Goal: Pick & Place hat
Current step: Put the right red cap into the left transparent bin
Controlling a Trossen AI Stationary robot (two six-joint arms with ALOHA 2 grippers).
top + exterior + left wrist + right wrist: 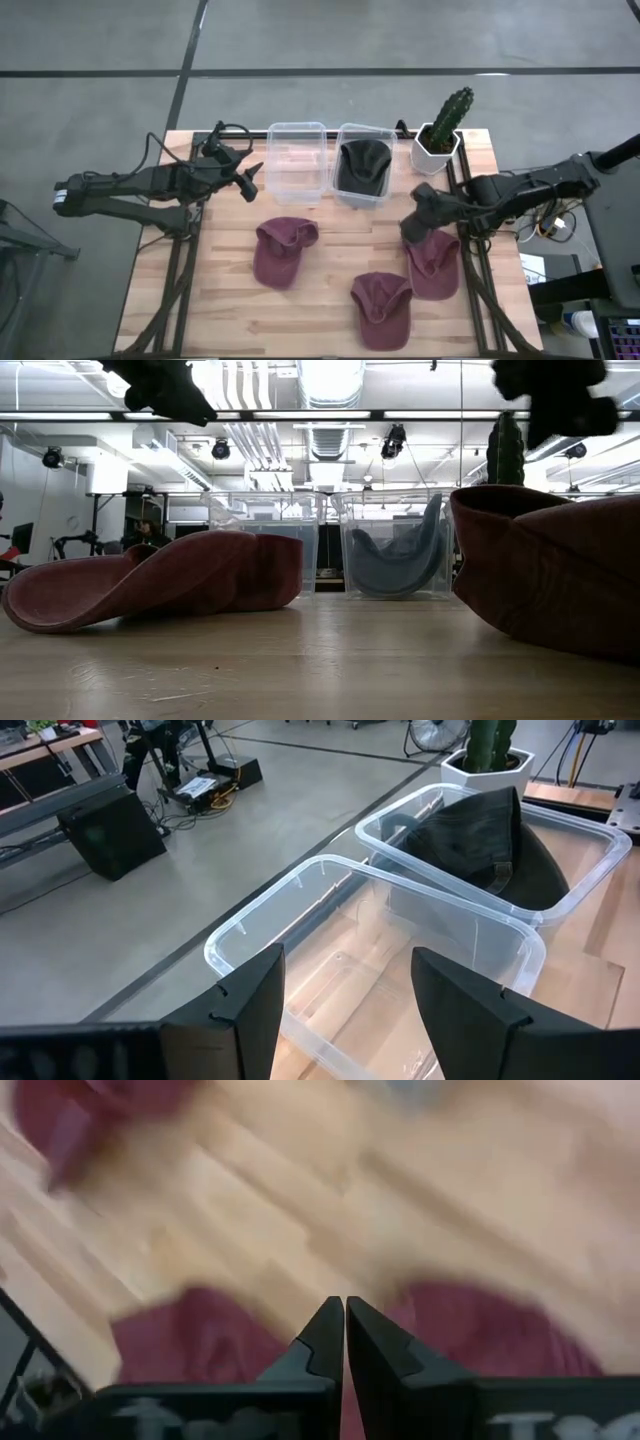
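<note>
Maroon hats, three of them, lie on the wooden table (pixel 225 310): one left hat (pixel 283 250), one front hat (pixel 382 306), and one right hat (pixel 435 262) just below the right gripper (pixel 415 226). That gripper hangs over the right hat's upper edge, and in its wrist view its fingers (pixel 325 1342) are pressed together with nothing between them. So no grab yet, by my reading; this looks like the approach to a pick.

To do it well, the fingers need to part before descending, then straddle the crown's fold or the brim edge, where soft cloth bunches and gives something to pinch. Pinch flat fabric and it may slip free on the lift.

Behind the hats stand two clear bins: the left bin (pixel 296 163) is empty, while the right bin (pixel 364 166) already holds a dark hat (pixel 362 165). A potted cactus (pixel 445 126) sits beside it.

Over on the other side, the left gripper (pixel 248 180) waits near the empty bin's edge, fingers (pixel 250 1010) partly open, nothing held.

Hard to judge: the right wrist view is smeared, so exactly which part of the hat lies beneath the fingertips is unclear. At table level, both grippers are cut off at the top.
</note>
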